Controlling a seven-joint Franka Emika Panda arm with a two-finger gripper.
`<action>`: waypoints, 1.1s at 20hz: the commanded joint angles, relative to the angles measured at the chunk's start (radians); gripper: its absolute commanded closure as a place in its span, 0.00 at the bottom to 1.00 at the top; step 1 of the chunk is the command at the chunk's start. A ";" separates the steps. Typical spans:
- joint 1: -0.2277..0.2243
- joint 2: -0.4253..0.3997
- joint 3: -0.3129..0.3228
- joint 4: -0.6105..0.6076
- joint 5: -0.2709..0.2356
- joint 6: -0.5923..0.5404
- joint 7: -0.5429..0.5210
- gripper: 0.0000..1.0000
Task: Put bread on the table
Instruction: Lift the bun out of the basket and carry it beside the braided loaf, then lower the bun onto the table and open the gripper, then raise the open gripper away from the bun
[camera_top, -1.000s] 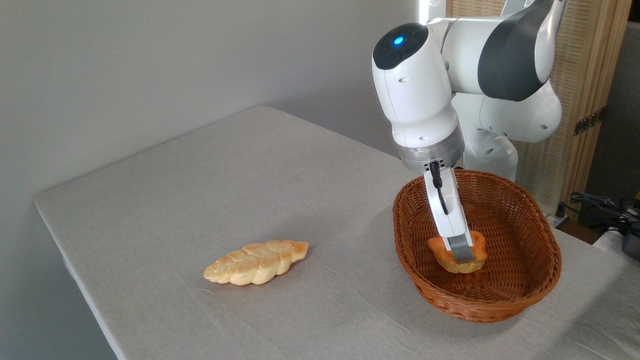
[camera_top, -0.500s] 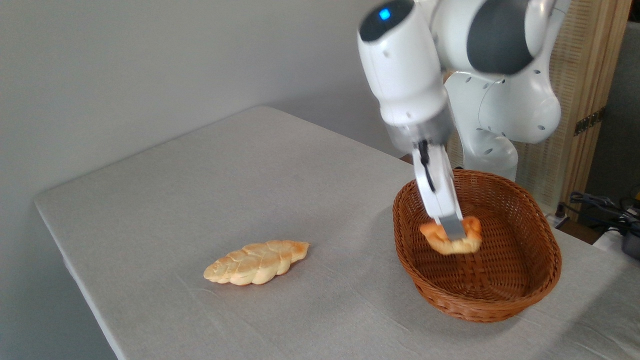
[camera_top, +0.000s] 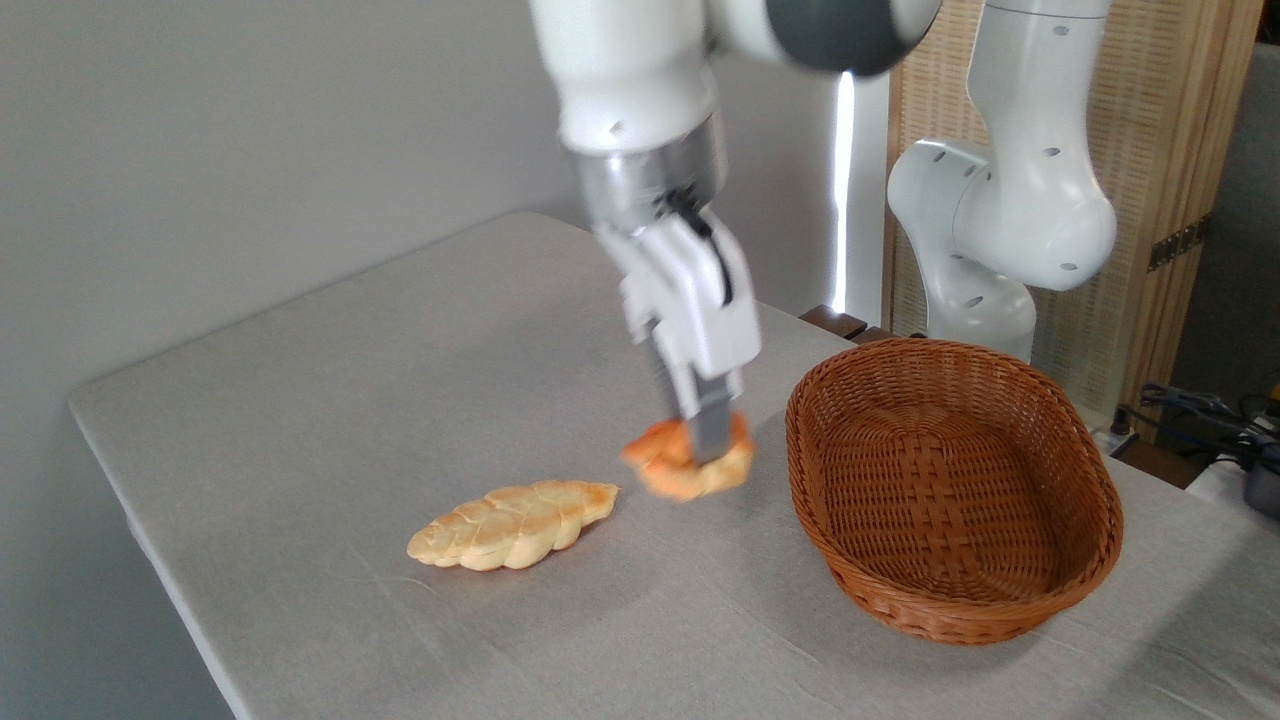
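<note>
Bread (camera_top: 688, 467), a small knotted orange-golden bun, hangs pinched in the gripper (camera_top: 706, 448), well above the table (camera_top: 400, 380). By its look I judge it light and somewhat soft, with a knobbly crust that gives the fingers (camera_top: 712, 432) purchase; it seems neither slippery nor brittle, though a hard squeeze could dent it. Across the middle of the knot, where it is thickest, looks the best place to hold it, and that is where the fingers close on it now, drawn in to the bun's width. The picture is blurred here, so I cannot tell the exact contact. To the gripper's right stands the wicker basket (camera_top: 1000, 610), empty; to its lower left, near, lies the paler braided loaf (camera_top: 512, 524).
</note>
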 joint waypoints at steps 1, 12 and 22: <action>-0.009 0.090 0.005 0.014 -0.054 0.121 -0.137 0.45; -0.009 0.146 0.005 -0.086 -0.056 0.334 -0.170 0.00; 0.106 0.127 -0.153 0.222 -0.080 0.116 -0.403 0.00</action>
